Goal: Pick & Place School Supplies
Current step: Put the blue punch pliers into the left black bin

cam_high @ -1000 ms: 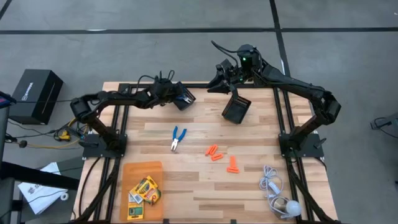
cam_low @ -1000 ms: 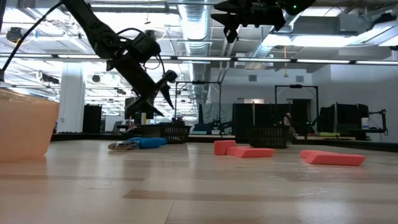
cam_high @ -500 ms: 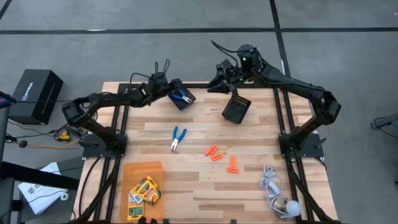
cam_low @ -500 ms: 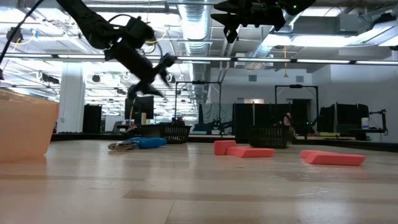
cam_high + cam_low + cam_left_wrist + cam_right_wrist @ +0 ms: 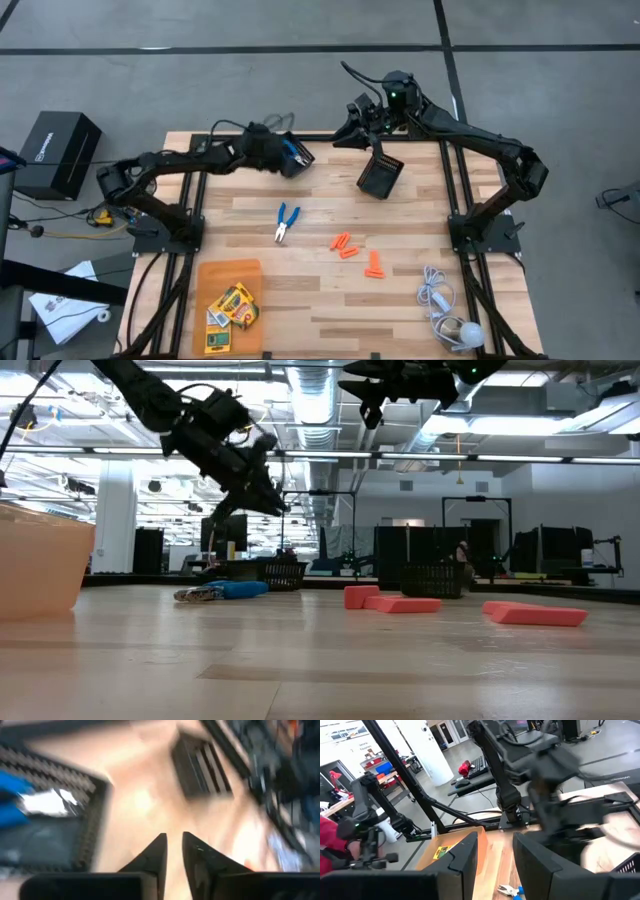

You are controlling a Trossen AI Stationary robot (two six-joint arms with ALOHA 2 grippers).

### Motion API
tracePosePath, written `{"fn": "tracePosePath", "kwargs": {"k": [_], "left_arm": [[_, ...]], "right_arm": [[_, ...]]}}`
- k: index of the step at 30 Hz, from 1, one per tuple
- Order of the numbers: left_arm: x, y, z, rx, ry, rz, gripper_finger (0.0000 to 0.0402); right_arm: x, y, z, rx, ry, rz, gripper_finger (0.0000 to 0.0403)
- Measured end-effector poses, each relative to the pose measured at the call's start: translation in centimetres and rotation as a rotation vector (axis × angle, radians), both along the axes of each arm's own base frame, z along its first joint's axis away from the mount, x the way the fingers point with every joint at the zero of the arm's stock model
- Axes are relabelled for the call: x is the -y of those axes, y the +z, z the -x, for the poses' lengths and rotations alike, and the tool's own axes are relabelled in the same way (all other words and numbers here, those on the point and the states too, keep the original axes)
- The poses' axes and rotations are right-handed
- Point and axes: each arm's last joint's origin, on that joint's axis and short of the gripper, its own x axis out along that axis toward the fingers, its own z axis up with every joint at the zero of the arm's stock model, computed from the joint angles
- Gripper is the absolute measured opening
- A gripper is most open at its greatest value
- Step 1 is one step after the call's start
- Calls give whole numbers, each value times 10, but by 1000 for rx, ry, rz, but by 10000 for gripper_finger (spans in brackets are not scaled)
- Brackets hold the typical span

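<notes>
Obstacles on the surface (image 5: 300,215), seen from above. Far edge: left bin (image 5: 294,158), with the left hand (image 5: 287,157) directly over it, and right bin (image 5: 381,176) lying tilted, the right hand (image 5: 378,124) above its far end; a bare lane runs between the two bins. Centre: pliers (image 5: 286,221) and orange pieces (image 5: 357,252) lie well apart, with open wood between and around them. Near left corner: orange tray (image 5: 206,276) with crayon boxes (image 5: 232,308). Near right corner: cord (image 5: 437,298) and bulb (image 5: 468,335). The near middle strip is bare wood.
</notes>
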Motion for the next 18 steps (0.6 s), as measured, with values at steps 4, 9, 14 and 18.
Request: {"fn": "tracePosePath", "kwargs": {"k": [4,9,14,18], "left_arm": [[38,3,-4,-73,-156,48,47],[71,4,3,-183,-265,111,96],[87,-1,9,-303,-242,186,153],[88,-10,10,-395,-139,183,180]], "right_arm": [[0,0,0,1,-1,-2,116],[0,0,0,1,-1,-1,116],[0,0,0,2,0,1,116],[0,0,0,3,1,5,116]]}}
